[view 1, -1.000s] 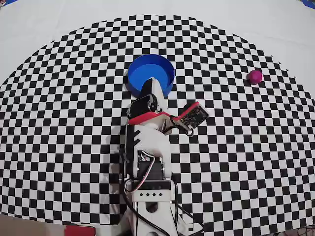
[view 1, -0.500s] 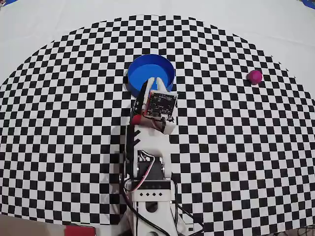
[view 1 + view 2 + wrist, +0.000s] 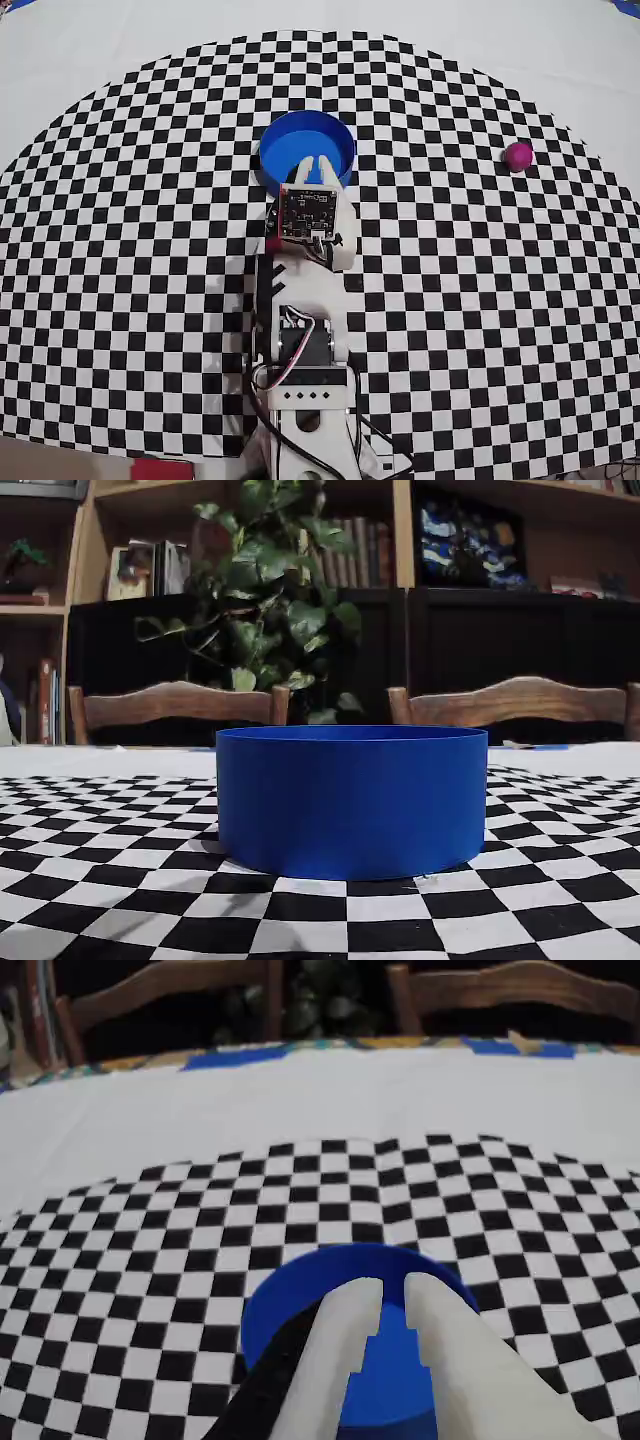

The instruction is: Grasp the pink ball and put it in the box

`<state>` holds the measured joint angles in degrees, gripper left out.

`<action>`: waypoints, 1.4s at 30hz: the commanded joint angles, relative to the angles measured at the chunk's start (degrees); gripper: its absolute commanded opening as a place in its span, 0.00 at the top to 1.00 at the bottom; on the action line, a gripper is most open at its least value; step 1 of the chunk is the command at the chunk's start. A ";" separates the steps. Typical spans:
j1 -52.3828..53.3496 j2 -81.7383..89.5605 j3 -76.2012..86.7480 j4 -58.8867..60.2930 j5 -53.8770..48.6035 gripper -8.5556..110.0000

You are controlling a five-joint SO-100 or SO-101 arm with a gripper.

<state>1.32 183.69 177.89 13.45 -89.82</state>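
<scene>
We see the overhead view evenly and brightly lit, the checkered cloth (image 3: 150, 250) sharp, its pattern curving toward the edges. Shadows are soft and short. The wrist view is softer; the pale pincer (image 3: 393, 1295) up close is blurred, and the chairs (image 3: 170, 995) behind sit in gloom. In the fixed view the box (image 3: 350, 800) is crisp, the bookshelf (image 3: 480, 540) behind it dim.
</scene>
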 commanded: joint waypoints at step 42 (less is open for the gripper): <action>7.91 -3.60 0.44 -3.34 -0.88 0.65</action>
<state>8.35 180.70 177.89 11.25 -90.35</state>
